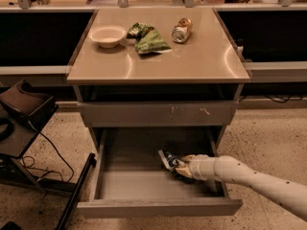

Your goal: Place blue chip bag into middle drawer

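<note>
The middle drawer (134, 185) is pulled out at the bottom of the cabinet, with its grey inside showing. My gripper (178, 168) reaches in from the right on a white arm, low over the drawer's right half. It is opening at the blue chip bag (167, 158), a small dark bag with white patches that sticks out up and to the left of the fingers. The bag is inside the drawer, close to its floor; I cannot tell whether it touches.
The grey drawer front with pale scratch marks (158, 114) is shut above. On the cabinet top stand a white bowl (107, 34), a green chip bag (147, 38) and a gold-and-silver can (182, 30). A black stand (21, 114) with cables is at the left.
</note>
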You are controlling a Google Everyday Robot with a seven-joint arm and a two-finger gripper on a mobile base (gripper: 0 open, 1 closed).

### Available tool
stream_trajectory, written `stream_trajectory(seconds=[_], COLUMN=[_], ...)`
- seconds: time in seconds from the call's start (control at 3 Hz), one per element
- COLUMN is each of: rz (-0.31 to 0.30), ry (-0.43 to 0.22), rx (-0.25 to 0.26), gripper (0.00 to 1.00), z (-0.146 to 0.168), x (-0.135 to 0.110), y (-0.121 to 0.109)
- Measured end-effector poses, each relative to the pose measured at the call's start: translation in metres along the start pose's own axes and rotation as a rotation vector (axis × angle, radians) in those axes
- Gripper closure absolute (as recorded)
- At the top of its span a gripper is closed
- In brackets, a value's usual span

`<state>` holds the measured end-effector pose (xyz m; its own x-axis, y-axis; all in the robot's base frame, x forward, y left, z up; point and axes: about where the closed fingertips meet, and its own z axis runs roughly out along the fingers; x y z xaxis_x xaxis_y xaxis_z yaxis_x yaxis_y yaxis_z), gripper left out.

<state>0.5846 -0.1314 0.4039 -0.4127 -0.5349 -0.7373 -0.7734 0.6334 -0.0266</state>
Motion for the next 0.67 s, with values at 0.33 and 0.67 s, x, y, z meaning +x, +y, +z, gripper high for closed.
stream_trajectory(seconds=[0.33,0.67], rz=[0.000,0.000], ry=[0.000,0.000], rx=[0.000,0.000], gripper=[0.01,0.00], z=[0.0000,0.0000], x=[0.0000,0.0000], y=[0.0000,0.0000])
